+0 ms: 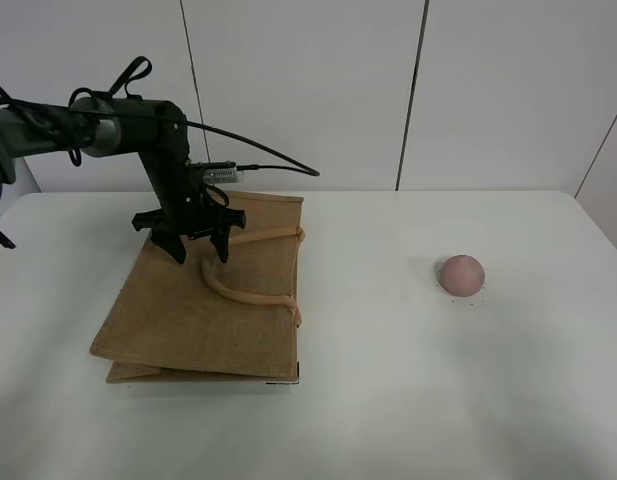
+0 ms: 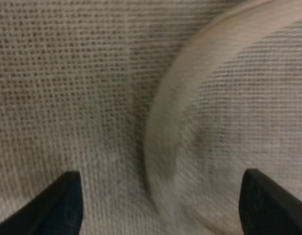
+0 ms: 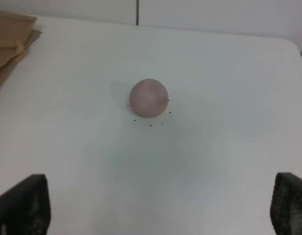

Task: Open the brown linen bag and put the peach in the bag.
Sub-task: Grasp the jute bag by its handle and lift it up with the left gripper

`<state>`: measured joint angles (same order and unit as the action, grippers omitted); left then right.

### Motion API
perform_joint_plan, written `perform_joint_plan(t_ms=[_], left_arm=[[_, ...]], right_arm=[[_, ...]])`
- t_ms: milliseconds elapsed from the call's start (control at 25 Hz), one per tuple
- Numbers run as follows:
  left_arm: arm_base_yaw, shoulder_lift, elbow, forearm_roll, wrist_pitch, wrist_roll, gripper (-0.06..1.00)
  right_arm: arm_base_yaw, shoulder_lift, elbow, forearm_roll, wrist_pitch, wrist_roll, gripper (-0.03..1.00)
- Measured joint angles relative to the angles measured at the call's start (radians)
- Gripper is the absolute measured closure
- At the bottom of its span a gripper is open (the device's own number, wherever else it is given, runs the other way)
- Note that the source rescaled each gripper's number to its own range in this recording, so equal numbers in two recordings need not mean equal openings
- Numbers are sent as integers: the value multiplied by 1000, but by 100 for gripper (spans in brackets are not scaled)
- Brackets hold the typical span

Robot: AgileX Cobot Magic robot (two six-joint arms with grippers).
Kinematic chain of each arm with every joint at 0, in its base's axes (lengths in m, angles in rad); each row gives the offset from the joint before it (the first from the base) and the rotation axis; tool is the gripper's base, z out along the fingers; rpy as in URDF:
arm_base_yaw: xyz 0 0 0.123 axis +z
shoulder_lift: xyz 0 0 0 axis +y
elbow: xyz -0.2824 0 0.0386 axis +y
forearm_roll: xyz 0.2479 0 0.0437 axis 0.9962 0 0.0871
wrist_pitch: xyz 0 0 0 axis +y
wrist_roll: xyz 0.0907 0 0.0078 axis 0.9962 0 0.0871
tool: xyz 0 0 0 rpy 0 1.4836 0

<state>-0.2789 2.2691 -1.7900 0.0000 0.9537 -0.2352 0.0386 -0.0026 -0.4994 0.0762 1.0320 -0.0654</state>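
Note:
The brown linen bag (image 1: pixel 188 310) lies flat on the left of the white table, its rolled handles (image 1: pixel 243 293) on top. My left gripper (image 1: pixel 199 252) is open and empty, pointing down just over the bag's upper part beside a handle. In the left wrist view the coarse weave (image 2: pixel 67 98) and a curved handle (image 2: pixel 165 127) fill the frame between the open fingertips (image 2: pixel 62 200). The peach (image 1: pixel 461 274) sits alone at the right. In the right wrist view the peach (image 3: pixel 149 98) lies well ahead of my open, empty right gripper (image 3: pixel 155 208); the bag's corner (image 3: pixel 9 44) shows at the edge.
The white table (image 1: pixel 408 380) runs to a white panelled wall behind. The left arm's cable (image 1: pixel 268 160) loops over the bag's back edge. The right arm is out of the exterior high view.

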Motion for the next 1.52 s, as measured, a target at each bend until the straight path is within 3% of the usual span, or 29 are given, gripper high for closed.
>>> perform_joint_plan(t_ms=[440,560,720,840,880,1200,1520], left_arm=[[0,80,3,7,-40,0,6],[0,83,3,0,-41,10,15],[0,84,3,-10,-40,21,50],[-2,84,3,-18,-39,22,89],[-2,83,3,-18,-39,22,94],[-2,29,-11,-8,18,31,93],[-2,-187,-193,-15,167,68,94]], right_arm=[[0,0,0,0,0,0,-3],[0,0,0,0,0,0,-3],[0,0,0,0,0,0,-3],[0,0,0,0,0,0,-3],[0,0,0,0,0,0,-3],[0,0,0,0,0,0,-3],[0,0,0,0,0,0,-3]])
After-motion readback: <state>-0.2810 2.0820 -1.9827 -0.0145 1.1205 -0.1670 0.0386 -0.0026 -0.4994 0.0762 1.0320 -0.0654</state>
